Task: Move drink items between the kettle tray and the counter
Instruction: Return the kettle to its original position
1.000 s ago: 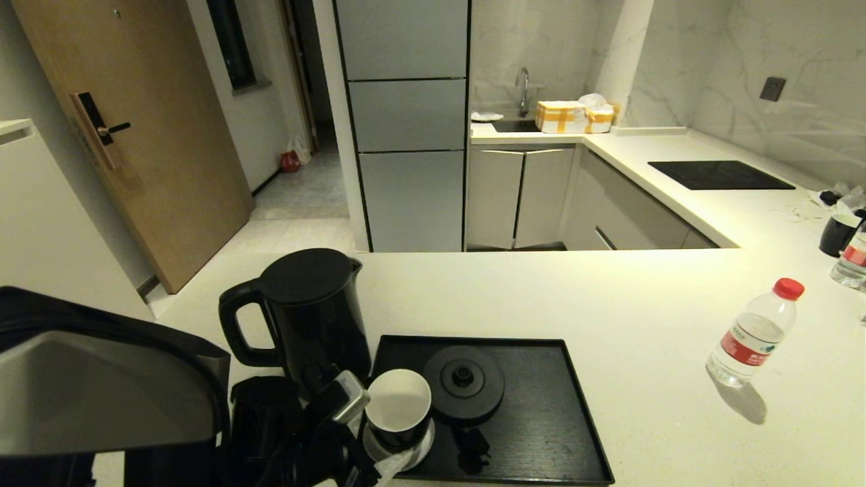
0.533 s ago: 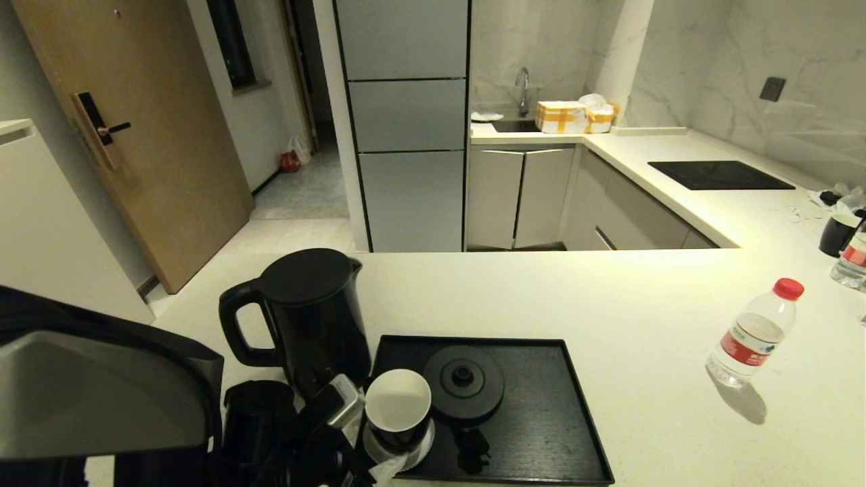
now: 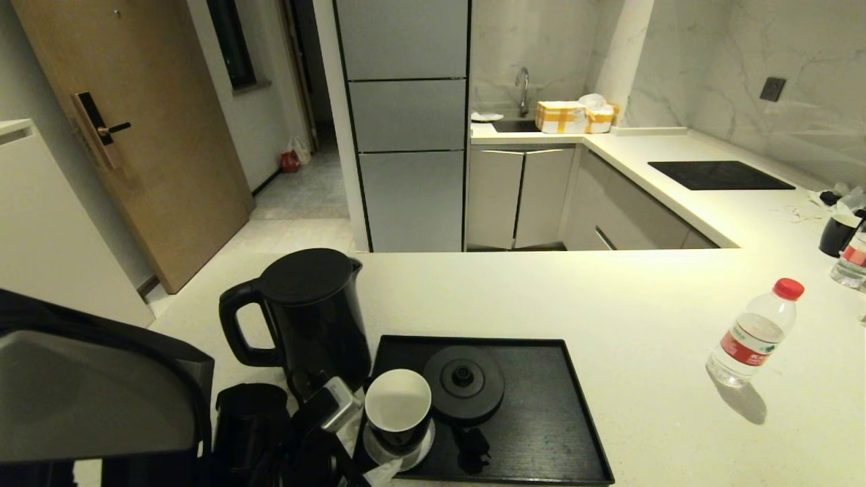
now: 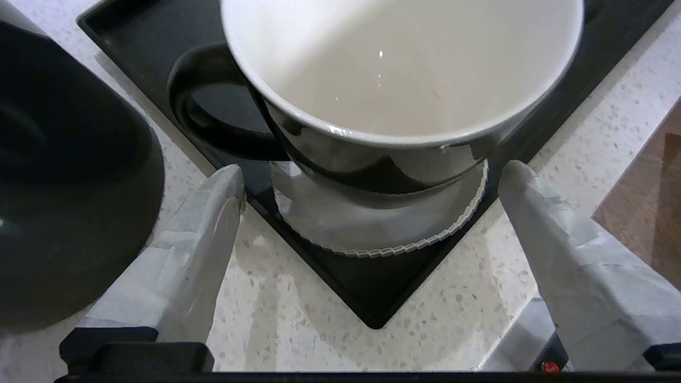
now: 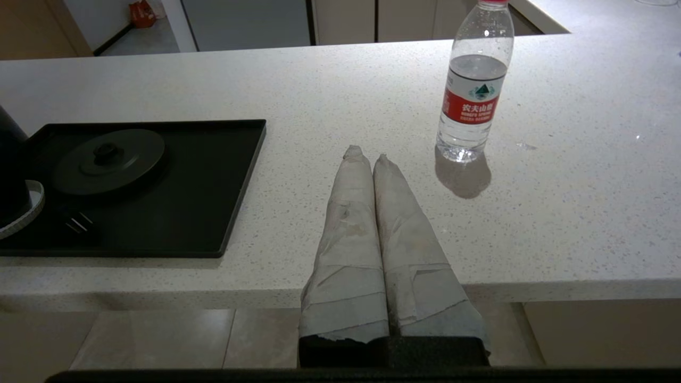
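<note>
The black cup (image 3: 398, 406), white inside, stands on a white saucer (image 4: 372, 223) in the near-left corner of the black kettle tray (image 3: 541, 419). My left gripper (image 4: 371, 176) is open and low at that corner. Its taped fingertips (image 4: 226, 186) flank the saucer without touching the cup (image 4: 404, 80). The tall black kettle (image 3: 308, 308) stands on the counter (image 3: 514, 291) just left of the tray. The red-capped water bottle (image 3: 754, 335) stands on the counter at the right. My right gripper (image 5: 368, 157) is shut and empty over the counter's near edge, between tray (image 5: 223, 175) and bottle (image 5: 473, 90).
The round kettle base disc (image 3: 464, 382) lies on the tray beside the cup, its plug (image 3: 470, 450) in front. A second black cup (image 3: 839, 233) and bottle (image 3: 854, 260) stand at the far right edge. A black cooktop (image 3: 720, 174) lies beyond.
My left arm has drawn back slightly toward the counter's near edge. The cup, kettle and bottle have not moved.
</note>
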